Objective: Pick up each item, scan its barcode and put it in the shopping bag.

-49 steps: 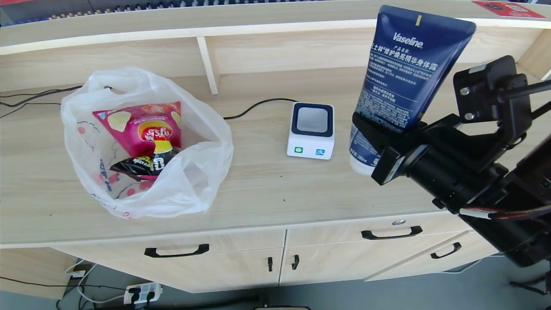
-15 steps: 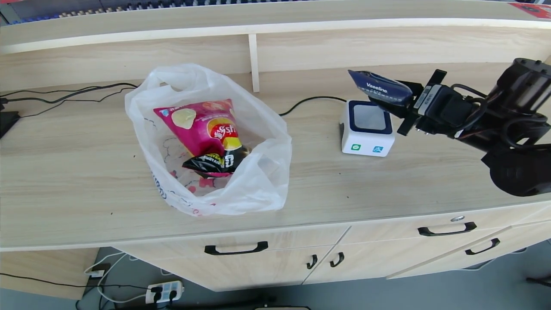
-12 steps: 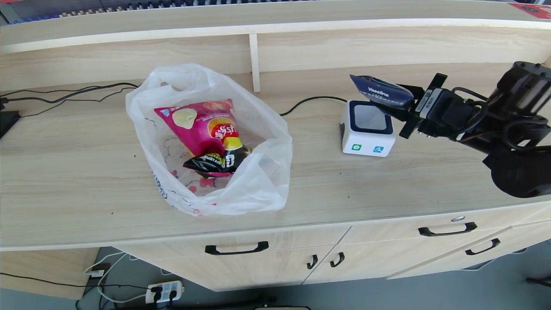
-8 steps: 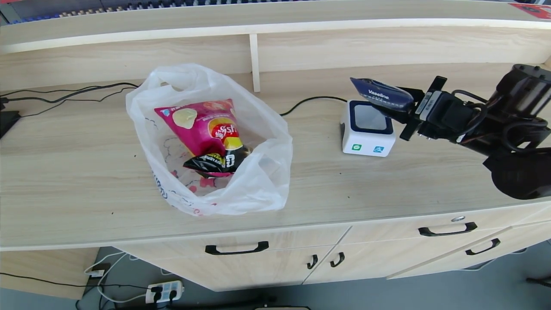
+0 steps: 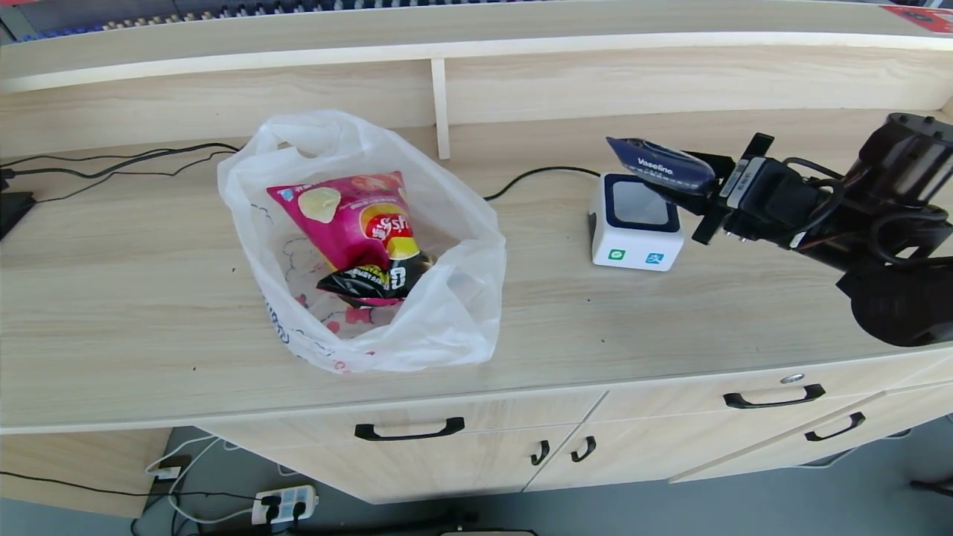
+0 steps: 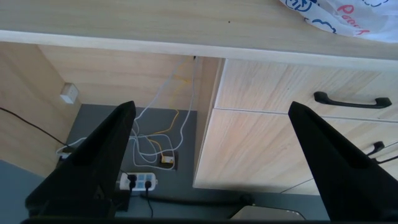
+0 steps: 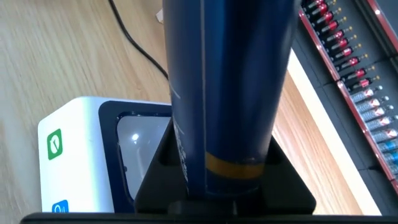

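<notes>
Tube (image 5: 659, 164) had dipped closer over the scanner (image 5: 633, 249), clamped in the right gripper (image 5: 703, 195). Scan seemed underway; bagging remained.

Shop checkout. A barcode scanner (image 5: 635, 231) and a filled shopping bag (image 5: 454, 320) are set on a wooden counter (image 5: 670, 327) with drawers (image 5: 774, 406). Racked red-capped goods (image 7: 346, 56) are displayed behind.

You've got a light wooden desk (image 5: 112, 298) with black drawer handles (image 5: 409, 429) below it, black cables (image 5: 112, 160) along its back left, and a white power strip (image 5: 283, 504) on the floor.
</notes>
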Controlling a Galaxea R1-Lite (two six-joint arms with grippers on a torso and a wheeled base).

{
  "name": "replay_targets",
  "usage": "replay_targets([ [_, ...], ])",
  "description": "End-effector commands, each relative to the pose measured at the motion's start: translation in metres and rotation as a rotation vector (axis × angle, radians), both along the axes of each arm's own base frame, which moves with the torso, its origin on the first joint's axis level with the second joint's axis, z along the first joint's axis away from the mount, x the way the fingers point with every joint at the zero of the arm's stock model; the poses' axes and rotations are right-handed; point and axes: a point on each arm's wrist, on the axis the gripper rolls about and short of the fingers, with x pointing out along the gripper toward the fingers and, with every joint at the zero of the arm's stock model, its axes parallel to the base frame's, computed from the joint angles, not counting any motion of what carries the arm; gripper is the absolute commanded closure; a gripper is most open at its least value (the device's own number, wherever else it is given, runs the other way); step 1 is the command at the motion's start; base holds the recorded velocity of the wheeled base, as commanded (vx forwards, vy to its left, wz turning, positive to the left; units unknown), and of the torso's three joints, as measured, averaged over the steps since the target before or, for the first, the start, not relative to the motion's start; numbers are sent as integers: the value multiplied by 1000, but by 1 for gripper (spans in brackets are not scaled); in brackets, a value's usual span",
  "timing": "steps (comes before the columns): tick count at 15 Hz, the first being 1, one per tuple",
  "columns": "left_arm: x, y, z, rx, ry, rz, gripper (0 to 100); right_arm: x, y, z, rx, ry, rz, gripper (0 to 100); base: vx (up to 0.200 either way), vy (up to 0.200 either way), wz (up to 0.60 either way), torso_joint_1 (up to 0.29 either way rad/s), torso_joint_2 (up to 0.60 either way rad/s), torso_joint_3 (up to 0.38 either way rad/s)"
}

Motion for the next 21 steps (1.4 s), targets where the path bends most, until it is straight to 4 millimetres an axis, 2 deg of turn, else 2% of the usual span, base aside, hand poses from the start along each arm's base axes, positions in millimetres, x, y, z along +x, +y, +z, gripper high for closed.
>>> replay_targets([
  [1,0,0,0,-1,0,0,0,-6,-1,9,20,-6,3,100,0,0,0,0,0,0],
  [3,0,0,0,-2,2,0,0,-20,-2,24,69,-6,12,100,0,0,0,0,0,0],
  [5,0,0,0,-4,4,-1,0,-49,8,34,155,58,57,100,0,0,0,0,0,0],
  [6,0,0,-1,-4,6,-3,0,-61,14,25,195,128,70,100,0,0,0,0,0,0],
  [8,0,0,-1,-5,6,-1,0,-107,15,-12,346,366,6,100,0,0,0,0,0,0],
  [9,0,0,-1,-7,7,-1,0,-126,20,-23,413,438,-16,100,0,0,0,0,0,0],
  [10,0,0,-1,-7,7,-1,0,-139,22,-25,465,459,-35,100,0,0,0,0,0,0],
  [12,0,0,-1,-7,7,-1,0,-149,21,-19,510,457,-29,100,0,0,0,0,0,0],
  [17,0,0,-1,-4,8,-3,0,-148,20,-14,559,478,-15,100,0,0,0,0,0,0],
  [21,0,0,-1,-5,7,-1,0,-142,21,-1,663,485,-25,100,0,0,600,46,-79,-39],
])
